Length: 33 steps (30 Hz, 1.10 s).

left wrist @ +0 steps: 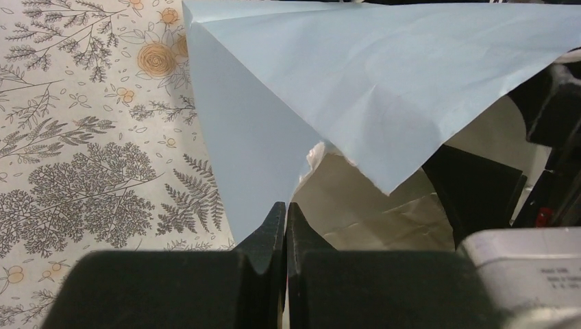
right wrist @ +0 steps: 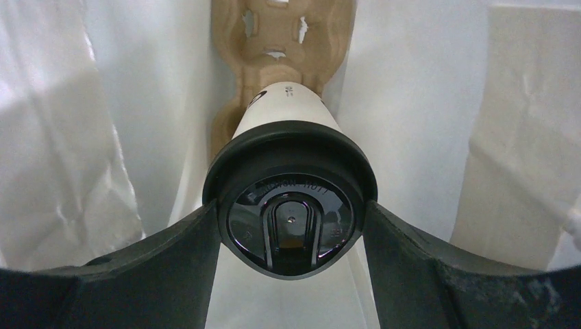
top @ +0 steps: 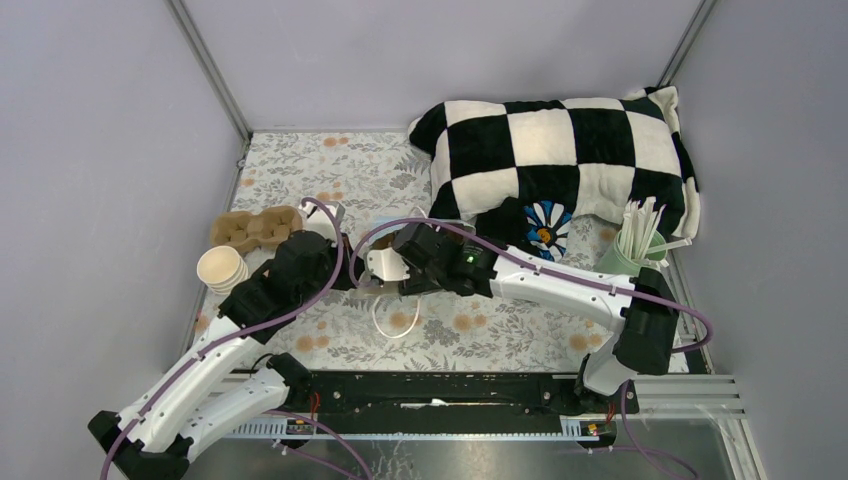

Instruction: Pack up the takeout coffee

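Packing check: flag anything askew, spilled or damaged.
No spill or damage shows. The right gripper holds the lidded coffee cup by its lid rim, roughly upright, inside the paper bag near the cardboard cup carrier. The left gripper pinches the bag's edge.

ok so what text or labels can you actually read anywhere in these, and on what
"HOT": seems to end the raised arc of lettering on the black lid of the takeout coffee; the rest is too blurred to read.
Small dark print high on the cup's wall: too small to read.
Grey label at the lower right of the left wrist view: tiny print, unreadable.
Blue paper bag: no print visible.
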Tool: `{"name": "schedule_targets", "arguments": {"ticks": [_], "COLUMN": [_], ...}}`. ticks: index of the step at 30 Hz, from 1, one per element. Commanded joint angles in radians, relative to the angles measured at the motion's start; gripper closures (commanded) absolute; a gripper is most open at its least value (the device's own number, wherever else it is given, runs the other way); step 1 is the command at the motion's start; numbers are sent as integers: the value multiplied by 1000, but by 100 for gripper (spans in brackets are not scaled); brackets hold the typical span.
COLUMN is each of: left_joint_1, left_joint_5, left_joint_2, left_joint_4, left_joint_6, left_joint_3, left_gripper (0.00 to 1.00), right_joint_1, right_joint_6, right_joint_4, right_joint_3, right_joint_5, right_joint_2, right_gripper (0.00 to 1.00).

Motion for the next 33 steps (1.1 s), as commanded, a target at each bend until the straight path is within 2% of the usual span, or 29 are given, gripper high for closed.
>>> {"name": "schedule_targets", "arguments": {"ticks": [1,8,17,33], "left_joint_1": [-5,-5,-4,-14], "left_joint_5": [11,9,-17,-16], "left_joint_2": [-5,-3,-4,3], "left_joint_4": [18,19,6,10], "left_joint_6": [2,11,37,47], "left_joint_3": [-1,5,17,26], "left_gripper": [100,100,100,100], "right_joint_1": [-24,-30,-31,-42], "right_joint_6": [-44,-47,12,30], "right_joint_4": [-19,-57,-160,-110], "right_joint_3": [50,50,147,35], "right_joint_5": [82,97,66,81], "right_joint_2": [-8,-10,-4,54], "right_gripper": [54,54,55,56]}}
